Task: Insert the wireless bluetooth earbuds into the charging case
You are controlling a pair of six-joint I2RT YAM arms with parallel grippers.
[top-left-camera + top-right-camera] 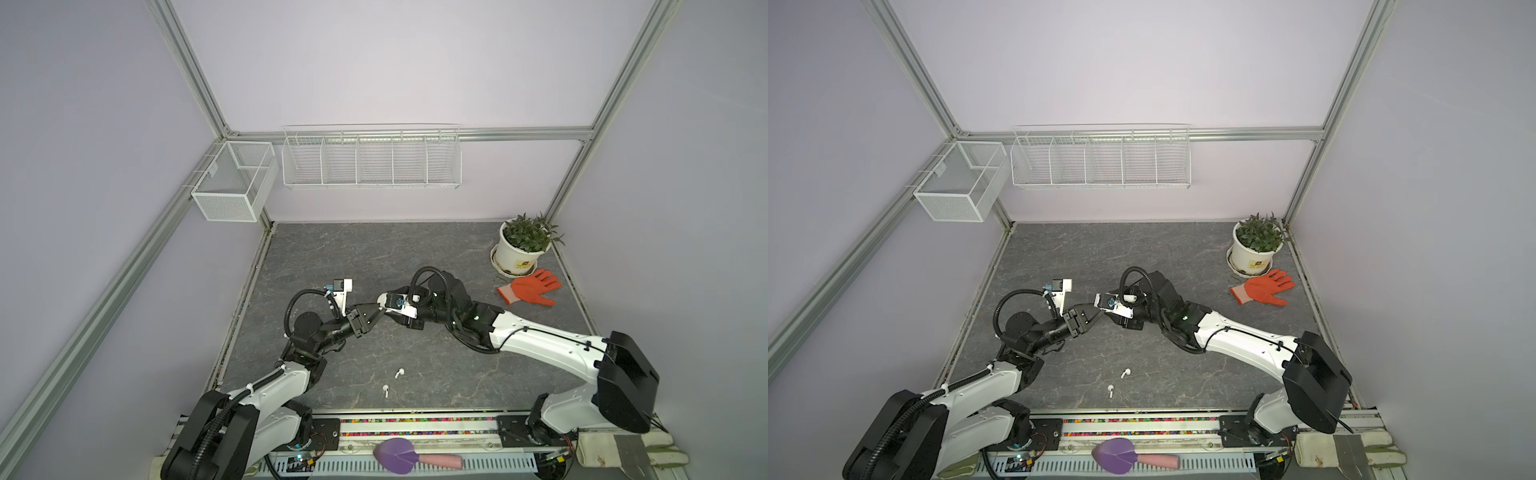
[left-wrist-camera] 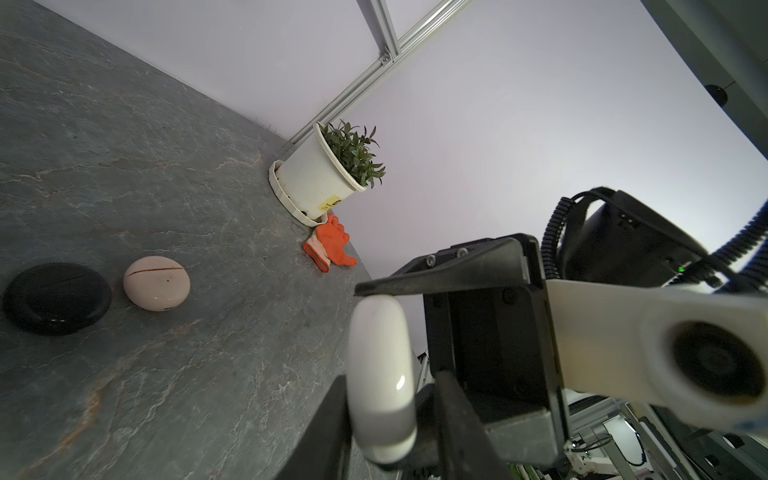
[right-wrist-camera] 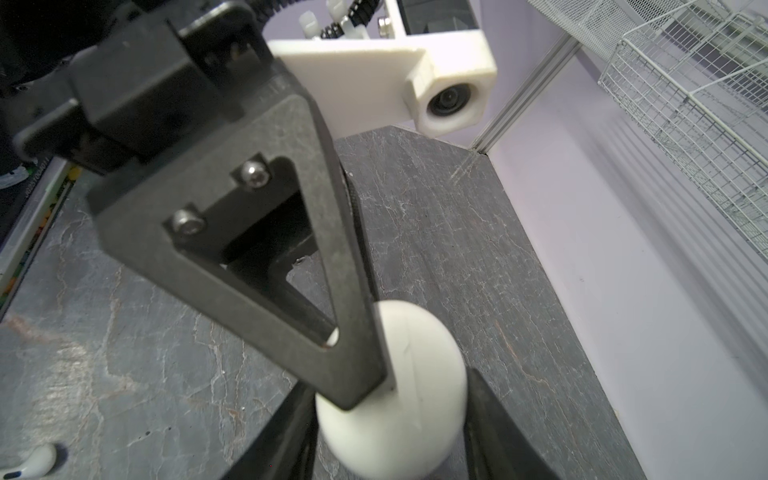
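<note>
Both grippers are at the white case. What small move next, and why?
Probably close the left gripper firmly on the white case: its fingers flank the closed case, the right gripper grips it, and two earbuds lie loose nearby.

We see pale lilac walls (image 1: 374, 62) on three sides, softly and evenly lit, joined by a silver aluminium frame (image 1: 519, 134). On the back wall hangs a white wire rack (image 1: 371, 166) with five compartments, and a white mesh basket (image 1: 232, 187) hangs beside it at the left corner. Below lies the dark grey, marble-veined desk (image 1: 374, 249), with a potted plant (image 1: 524, 243) in its far right corner.
</note>
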